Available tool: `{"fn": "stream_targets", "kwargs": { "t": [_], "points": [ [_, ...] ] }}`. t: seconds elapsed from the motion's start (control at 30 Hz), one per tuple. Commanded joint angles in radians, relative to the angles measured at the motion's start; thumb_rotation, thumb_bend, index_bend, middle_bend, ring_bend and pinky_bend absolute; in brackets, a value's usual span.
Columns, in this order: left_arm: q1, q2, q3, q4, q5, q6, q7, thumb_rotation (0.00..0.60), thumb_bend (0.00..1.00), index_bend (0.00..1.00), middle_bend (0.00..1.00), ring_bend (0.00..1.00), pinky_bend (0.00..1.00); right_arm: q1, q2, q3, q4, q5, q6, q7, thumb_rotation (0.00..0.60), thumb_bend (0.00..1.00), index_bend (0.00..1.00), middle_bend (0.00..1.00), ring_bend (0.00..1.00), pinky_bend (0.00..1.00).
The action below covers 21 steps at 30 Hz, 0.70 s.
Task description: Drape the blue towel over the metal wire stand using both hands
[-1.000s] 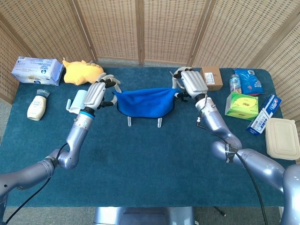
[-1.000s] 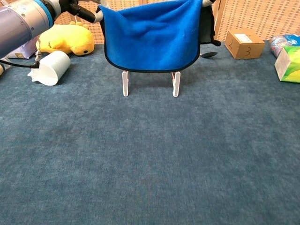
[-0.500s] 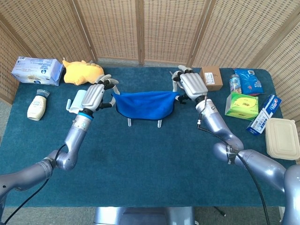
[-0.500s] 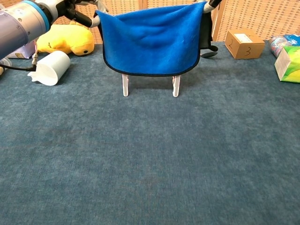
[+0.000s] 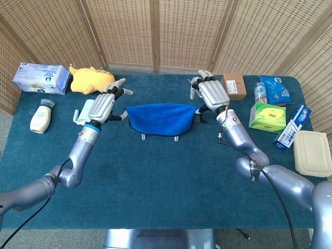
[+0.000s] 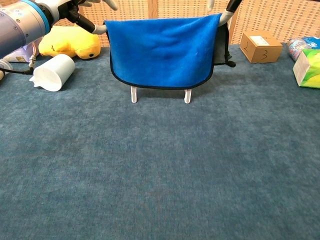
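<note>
In the head view, the blue terry towel [image 5: 161,118] has settled lower than a second ago and now lies between the left robot hand [image 5: 104,106] and right robot hand [image 5: 211,94], both fingers spread and seemingly letting go.

In the chest view it hangs smoother over the metal wire stand [image 6: 187,96], so the drape looks essentially done.

Left side of table [image 5: 155,192]: blue-and-white packet [image 5: 40,78], yellow plush toy [image 5: 91,79], white cup [image 6: 52,72] on its side, cream bottle [image 5: 41,116]. Right side: cardboard box [image 5: 234,85], small bottle [image 5: 260,92], blue pouch [image 5: 276,89], green tissue box [image 5: 268,116], toothpaste carton [image 5: 292,126], beige lidded container [image 5: 312,153]. Behind: woven wicker screen [image 5: 155,31].
</note>
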Motion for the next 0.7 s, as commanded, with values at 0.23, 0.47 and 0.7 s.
{"fn": "stream_targets", "kwargs": {
  "t": [0.23, 0.47, 0.7],
  "points": [
    [0.004, 0.003, 0.003, -0.002, -0.002, 0.003, 0.011, 0.6, 0.44, 0.19, 0.0, 0.0, 0.0, 0.007, -0.008, -0.006, 0.01, 0.008, 0.003, -0.034, 0.6, 0.0, 0.35, 0.19, 0.0, 0.03],
    [0.009, 0.017, 0.009, -0.007, -0.008, -0.005, 0.03, 0.6, 0.43, 0.11, 0.0, 0.0, 0.0, 0.013, -0.006, -0.01, 0.014, 0.007, 0.004, -0.06, 0.6, 0.0, 0.31, 0.17, 0.0, 0.0],
    [0.014, 0.041, 0.012, -0.024, -0.017, -0.014, 0.056, 0.6, 0.41, 0.06, 0.0, 0.0, 0.0, 0.022, -0.001, -0.019, 0.015, 0.011, -0.011, -0.091, 0.6, 0.0, 0.26, 0.14, 0.0, 0.0]
  ]
}}
